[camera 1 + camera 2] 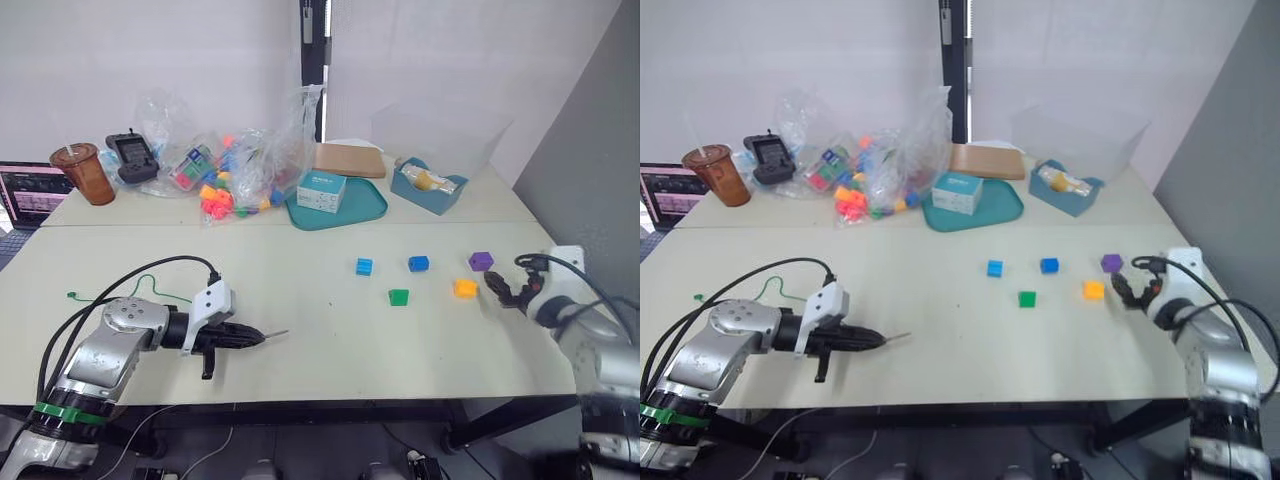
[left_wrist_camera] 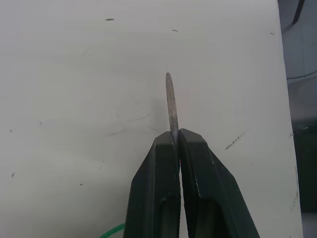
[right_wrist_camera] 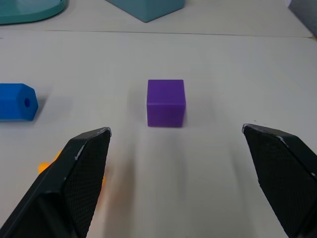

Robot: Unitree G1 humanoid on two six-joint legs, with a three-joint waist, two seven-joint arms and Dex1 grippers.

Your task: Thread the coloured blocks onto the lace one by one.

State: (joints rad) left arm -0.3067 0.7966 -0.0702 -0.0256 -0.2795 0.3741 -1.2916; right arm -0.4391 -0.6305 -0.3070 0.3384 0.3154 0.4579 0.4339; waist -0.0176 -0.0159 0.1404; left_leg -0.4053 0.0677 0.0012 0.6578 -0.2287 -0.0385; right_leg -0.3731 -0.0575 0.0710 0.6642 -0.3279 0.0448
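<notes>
Five coloured blocks, loose on the pale table, right of centre in the head views: light blue block, dark blue block, green block, orange-yellow block, purple block. None on the lace yet. Lower left: left gripper clamped shut on the lace's grey needle tip, tip poking forward past the fingers, green cord trailing back over the table toward the left edge. Right edge of frame: right gripper spread wide, nothing held, hovering low just short of the purple block, which sits centred between the fingers in the wrist view.

Probably light, hard and smooth, these blocks; prone to skidding or twisting under an off-centre pinch. Best taken by two flat opposite faces, bore left uncovered, as with the hole visible in the dark blue block's end. Needle tip stiff enough to aim; cord behind it limp, likely to drag and snag.
</notes>
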